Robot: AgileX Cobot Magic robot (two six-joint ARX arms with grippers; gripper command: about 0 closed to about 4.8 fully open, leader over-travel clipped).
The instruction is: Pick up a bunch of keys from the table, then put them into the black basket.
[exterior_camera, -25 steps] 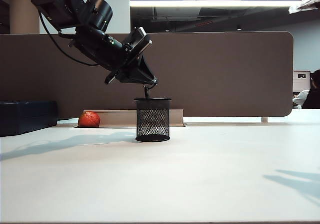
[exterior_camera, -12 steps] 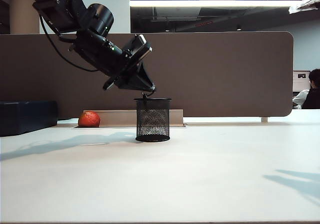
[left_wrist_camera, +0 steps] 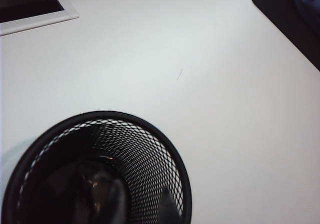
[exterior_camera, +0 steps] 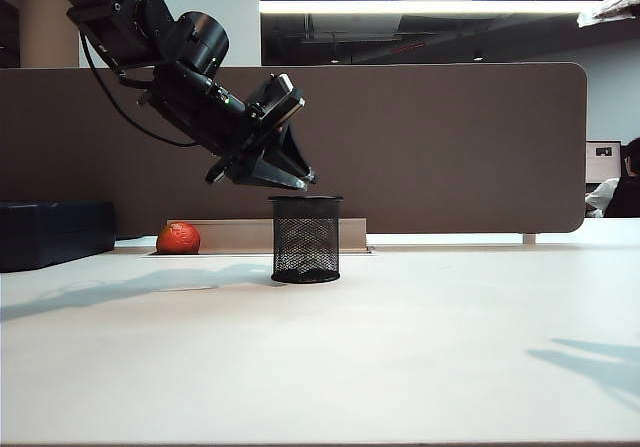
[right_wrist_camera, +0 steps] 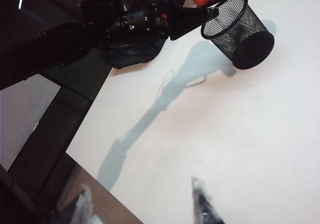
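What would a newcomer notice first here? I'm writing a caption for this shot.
The left gripper hangs just above the black basket, which stands mid-table; something dark lies in the basket's bottom, likely the bunch of keys. An orange ball sits behind it to the left, and the right gripper hovers open, well clear.

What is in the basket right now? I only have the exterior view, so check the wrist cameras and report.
Observer: The left wrist view looks straight down into the black basket. Something dark with a glint, probably the keys, lies on its floor.
Operator: Confirm the left end effector is empty.
Observer: One fingertip shows over the basket's mouth with nothing hanging from it.
Operator: Report the right end effector.
Observer: In the right wrist view the right end effector hangs open over the white table, well away from the basket.
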